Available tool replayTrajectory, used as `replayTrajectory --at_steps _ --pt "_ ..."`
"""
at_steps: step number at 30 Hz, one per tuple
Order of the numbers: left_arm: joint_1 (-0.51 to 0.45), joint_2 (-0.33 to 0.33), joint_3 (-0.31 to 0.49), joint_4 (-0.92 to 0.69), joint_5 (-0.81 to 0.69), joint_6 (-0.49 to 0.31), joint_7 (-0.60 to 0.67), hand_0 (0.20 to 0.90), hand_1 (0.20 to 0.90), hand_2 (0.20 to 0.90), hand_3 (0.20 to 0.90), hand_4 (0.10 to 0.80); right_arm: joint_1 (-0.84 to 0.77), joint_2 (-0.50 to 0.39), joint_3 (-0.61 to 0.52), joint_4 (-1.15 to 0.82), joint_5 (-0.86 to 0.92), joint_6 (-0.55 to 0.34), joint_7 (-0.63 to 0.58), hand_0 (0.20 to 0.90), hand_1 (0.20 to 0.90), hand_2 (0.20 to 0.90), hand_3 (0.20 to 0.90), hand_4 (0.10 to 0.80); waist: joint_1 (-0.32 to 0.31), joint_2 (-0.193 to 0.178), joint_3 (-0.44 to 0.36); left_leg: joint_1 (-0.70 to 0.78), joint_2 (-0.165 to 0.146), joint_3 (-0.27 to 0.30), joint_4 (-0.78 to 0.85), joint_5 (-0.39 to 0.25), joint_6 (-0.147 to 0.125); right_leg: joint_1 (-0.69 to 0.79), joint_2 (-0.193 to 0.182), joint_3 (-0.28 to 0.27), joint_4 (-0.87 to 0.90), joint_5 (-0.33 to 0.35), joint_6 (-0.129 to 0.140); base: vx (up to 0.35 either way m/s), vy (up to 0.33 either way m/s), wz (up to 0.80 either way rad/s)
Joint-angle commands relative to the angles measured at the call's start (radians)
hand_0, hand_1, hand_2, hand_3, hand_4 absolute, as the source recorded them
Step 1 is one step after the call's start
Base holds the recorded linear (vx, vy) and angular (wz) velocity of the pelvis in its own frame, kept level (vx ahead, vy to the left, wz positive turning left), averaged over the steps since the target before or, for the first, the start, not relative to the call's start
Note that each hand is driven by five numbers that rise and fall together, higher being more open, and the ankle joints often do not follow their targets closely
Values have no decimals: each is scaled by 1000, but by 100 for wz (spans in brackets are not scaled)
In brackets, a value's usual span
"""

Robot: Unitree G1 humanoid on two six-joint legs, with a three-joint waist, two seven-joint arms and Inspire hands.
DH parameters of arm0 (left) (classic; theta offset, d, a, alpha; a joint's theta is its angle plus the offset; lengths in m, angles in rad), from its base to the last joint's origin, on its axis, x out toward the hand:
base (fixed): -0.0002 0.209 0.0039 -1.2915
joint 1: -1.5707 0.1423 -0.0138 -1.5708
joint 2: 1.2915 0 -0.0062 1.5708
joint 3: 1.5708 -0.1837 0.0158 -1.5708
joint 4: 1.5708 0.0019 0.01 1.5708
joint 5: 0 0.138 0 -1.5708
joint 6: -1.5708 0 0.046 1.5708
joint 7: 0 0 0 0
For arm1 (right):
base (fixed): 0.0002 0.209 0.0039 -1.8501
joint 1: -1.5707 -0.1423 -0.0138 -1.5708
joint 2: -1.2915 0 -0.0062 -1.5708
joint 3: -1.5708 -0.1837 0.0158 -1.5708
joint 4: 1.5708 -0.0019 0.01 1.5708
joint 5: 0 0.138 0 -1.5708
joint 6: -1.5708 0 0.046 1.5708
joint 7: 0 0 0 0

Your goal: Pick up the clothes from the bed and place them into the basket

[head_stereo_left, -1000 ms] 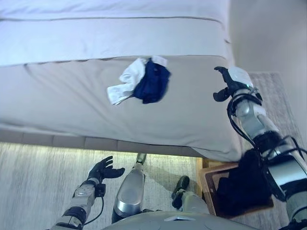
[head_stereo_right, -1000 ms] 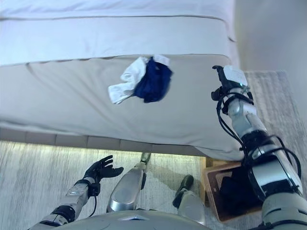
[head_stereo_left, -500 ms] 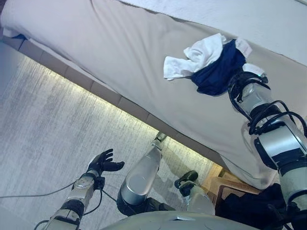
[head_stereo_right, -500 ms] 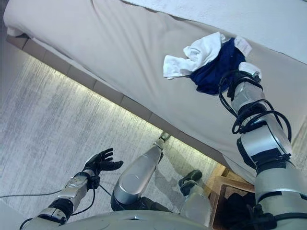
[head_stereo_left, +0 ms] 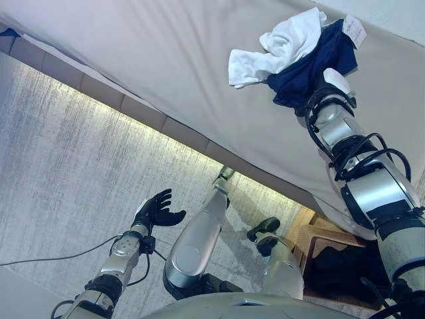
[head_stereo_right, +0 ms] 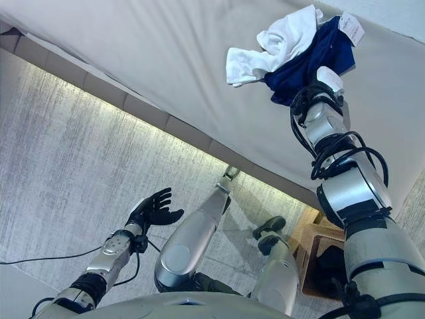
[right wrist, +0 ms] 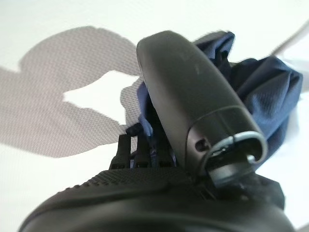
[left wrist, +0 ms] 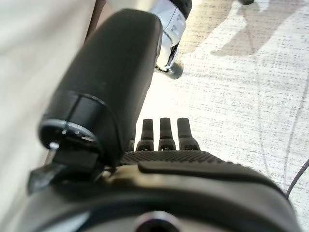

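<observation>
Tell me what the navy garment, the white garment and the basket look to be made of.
Navy garment: fine matte mesh knit, likely synthetic; the weave shows up close. White garment: soft matte cloth, probably cotton; it crumples in limp folds. Basket: brown, seemingly woven, but too small to confirm.

A wide bed covered in smooth beige sheet [head_stereo_left: 166, 60] carried 2 garments bunched together near its front edge, toward the right corner: a crumpled white cloth [head_stereo_left: 279, 48] and a dark navy blue garment [head_stereo_left: 312, 66] touching it. Below the front edge lay pale grey streaked carpet floor [head_stereo_left: 60, 173], and a brown wooden basket holding dark clothing [head_stereo_left: 332, 256] stood on it below the right corner.
</observation>
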Motion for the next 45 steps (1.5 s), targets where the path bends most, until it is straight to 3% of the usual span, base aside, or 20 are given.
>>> replayTrajectory --at_steps 1,6,7,8,12,20,23,32,36,45 --pt "48 46 -28 -13 -28 -44 9 900 900 900 900 800 -99 -3 29 -118 1 -113 -18 300 300 300 200 100 19 31 2 81 8 90 -51 -72 73 -20 45 15 98 -6 -72 -22 -69 -14" --pt "42 45 -13 4 -10 -31 18 900 900 900 900 800 -80 -12 4 -176 99 -161 -90 300 300 300 200 100 2 22 2 126 21 98 -71 -80 68 13 53 19 72 5 -66 -18 -66 -4" --pt "35 45 -8 12 -2 -16 29 900 900 900 900 800 -59 -3 -27 -240 222 -157 -124 300 300 300 200 100 -9 14 2 157 30 104 -84 -84 64 36 57 23 57 12 -63 1 -60 1" --pt "35 45 -8 12 1 -15 29 900 900 900 900 800 -57 -3 -29 -244 230 -159 -128 300 300 300 200 100 -9 13 2 160 31 105 -86 -83 64 39 57 23 56 13 -62 8 -82 2" --pt "28 42 24 48 43 -9 37 900 900 900 900 800 29 32 -181 -385 354 -235 -184 300 300 300 200 100 -44 -14 -11 259 59 136 -150 -88 54 124 80 37 -24 37 -53 9 -121 -7" --pt "59 24 33 98 98 17 52 900 900 900 900 800 196 0 -280 -658 346 -286 -235 300 300 300 200 100 -120 -58 -128 400 103 192 -274 -71 21 259 155 63 -220 53 -43 -6 -101 -23" --pt "80 -3 50 139 132 37 47 900 900 900 900 800 272 -29 -341 -800 323 -311 -314 300 300 300 200 100 -166 -70 -204 459 109 237 -317 -48 19 303 185 73 -304 89 -41 -61 -55 -22" --pt "107 -50 80 294 245 75 38 900 900 900 900 800 411 -103 -456 -1027 255 -359 -481 300 300 300 200 100 -281 -75 -375 636 115 319 -393 -76 21 379 216 156 -384 113 -50 12 -52 -31" --pt "99 -61 85 334 261 75 31 900 900 900 900 800 467 -147 -520 -1090 226 -397 -550 300 300 300 200 100 -333 -68 -417 676 121 347 -412 -86 18 399 229 192 -393 104 -55 -32 -41 -33" --pt "77 -64 59 345 322 96 11 900 900 900 900 800 564 -250 -649 -1143 158 -389 -693 300 300 300 200 100 -430 -60 -458 709 135 405 -419 -101 9 404 249 263 -418 110 -58 -20 -57 -30"
